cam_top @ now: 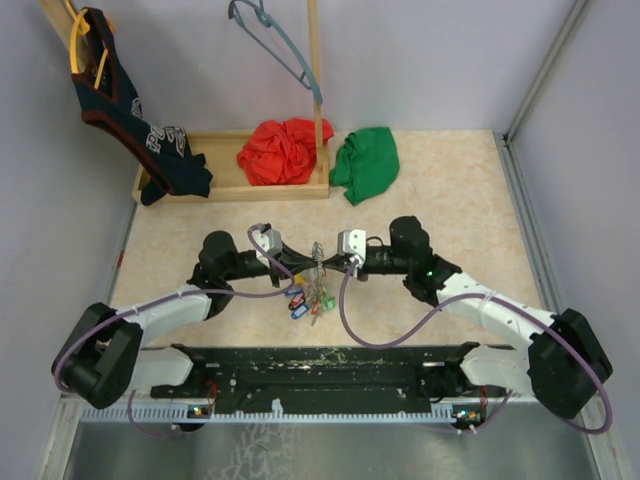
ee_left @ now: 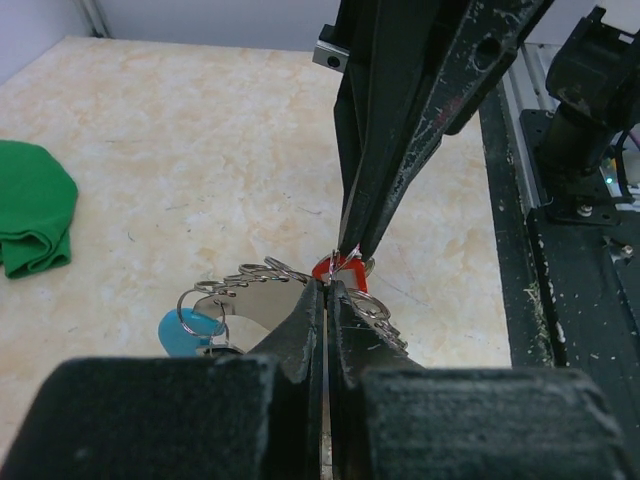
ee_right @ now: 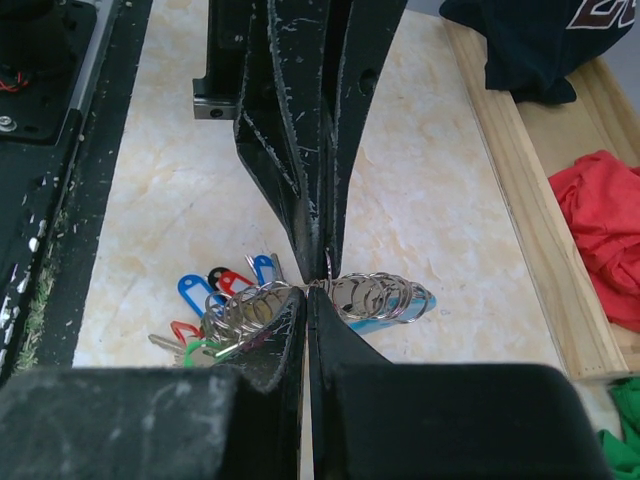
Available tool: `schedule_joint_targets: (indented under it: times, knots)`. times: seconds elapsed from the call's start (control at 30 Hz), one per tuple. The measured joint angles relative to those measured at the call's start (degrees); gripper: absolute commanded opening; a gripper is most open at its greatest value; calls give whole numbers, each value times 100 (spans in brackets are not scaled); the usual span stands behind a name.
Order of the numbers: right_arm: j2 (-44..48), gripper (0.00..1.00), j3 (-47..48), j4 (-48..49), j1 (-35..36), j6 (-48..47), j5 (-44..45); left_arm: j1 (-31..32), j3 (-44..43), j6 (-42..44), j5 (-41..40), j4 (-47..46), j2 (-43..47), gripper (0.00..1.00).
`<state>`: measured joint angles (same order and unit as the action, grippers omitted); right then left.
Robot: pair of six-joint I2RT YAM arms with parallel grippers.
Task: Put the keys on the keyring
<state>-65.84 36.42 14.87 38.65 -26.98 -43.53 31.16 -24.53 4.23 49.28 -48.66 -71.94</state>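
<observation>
The left gripper (ee_left: 325,292) fills the bottom of its own wrist view, its two black fingers pressed together with no gap. Their tips pinch the grey metal band of the keyring (ee_left: 250,302). The right gripper (ee_right: 307,296) meets it tip to tip from the opposite side, also closed tight. Its point touches a thin wire loop just above a red tag (ee_left: 338,268); whether it actually grips that loop cannot be told.

A row of small metal rings runs along the keyring on both sides of the two tips. The keyring's light-blue part (ee_left: 188,332) sits just below the rings, on the side of the left gripper farther from the arm bases.

The keys (ee_right: 215,295) hang in the air just under the meeting tips, toward the arm bases, with blue, red and green tags showing.

Well beyond both grippers, at the far side of the desk, stands a wooden tray (ee_right: 520,190) holding a red cloth (ee_right: 600,220) and the end of a dark shirt (ee_right: 540,40). A green cloth (ee_left: 30,215) lies just beside the tray. A blue-grey hanger (cam_top: 275,40) hangs above it.
</observation>
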Motion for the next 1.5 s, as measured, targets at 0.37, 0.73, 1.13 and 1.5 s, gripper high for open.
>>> schedule_joint_targets:
  times: [0.37,0.73,1.13,1.5]
  knots:
    - [9,0,0,-116,175,-293,243,26,361,-949,-494,-197,459,0]
    - [166,0,11,-247,282,-358,601,33,719,-1637,-1029,-1432,492,27]
    - [262,0,463,-1158,282,-713,859,24,782,-1139,-931,-1010,944,47]
    - [249,0,765,-1690,282,-968,828,24,66,348,-85,144,507,47]
